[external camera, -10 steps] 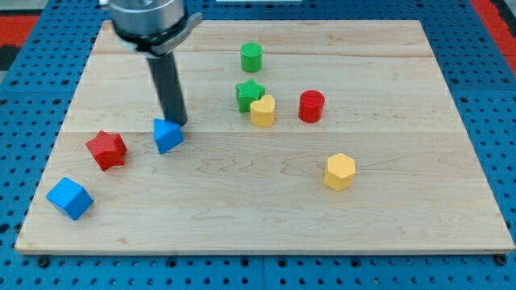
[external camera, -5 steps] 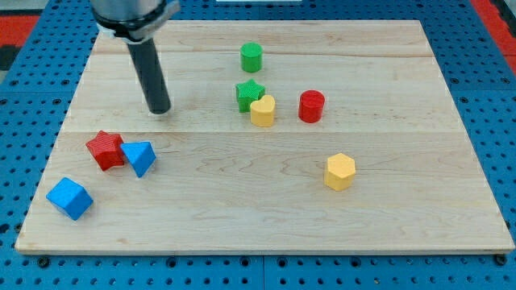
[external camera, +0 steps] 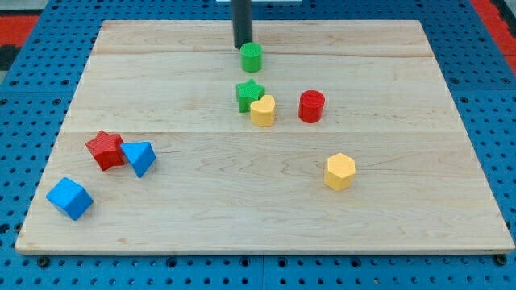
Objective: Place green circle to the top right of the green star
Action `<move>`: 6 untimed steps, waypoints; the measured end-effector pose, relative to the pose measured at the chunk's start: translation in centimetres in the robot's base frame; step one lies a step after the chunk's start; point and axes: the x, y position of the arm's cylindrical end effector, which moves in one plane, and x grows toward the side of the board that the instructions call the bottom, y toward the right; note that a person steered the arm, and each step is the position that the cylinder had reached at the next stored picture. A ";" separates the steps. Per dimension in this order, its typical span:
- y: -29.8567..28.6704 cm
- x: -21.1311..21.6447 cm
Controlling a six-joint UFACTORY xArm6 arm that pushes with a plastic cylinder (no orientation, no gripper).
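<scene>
The green circle [external camera: 251, 57] stands near the view's top centre of the wooden board [external camera: 403, 97]. The green star [external camera: 249, 94] lies directly below it, a short gap between them, and touches a yellow heart [external camera: 262, 111] at its lower right. My tip [external camera: 242, 44] is at the circle's upper left, right against it or just short of touching.
A red cylinder [external camera: 311, 106] stands right of the yellow heart. A yellow hexagon [external camera: 340, 171] lies lower right. At the left, a red star [external camera: 106, 150] touches a blue triangle [external camera: 140, 158]; a blue cube [external camera: 68, 199] sits near the bottom-left corner.
My tip pushed the blue triangle left against the red star, then moved up and right across the board to the green circle's upper left. The green blocks have not moved.
</scene>
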 end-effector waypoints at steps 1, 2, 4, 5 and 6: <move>3.5 1.8; 4.4 4.1; 5.5 6.6; 3.2 9.9; 0.4 11.1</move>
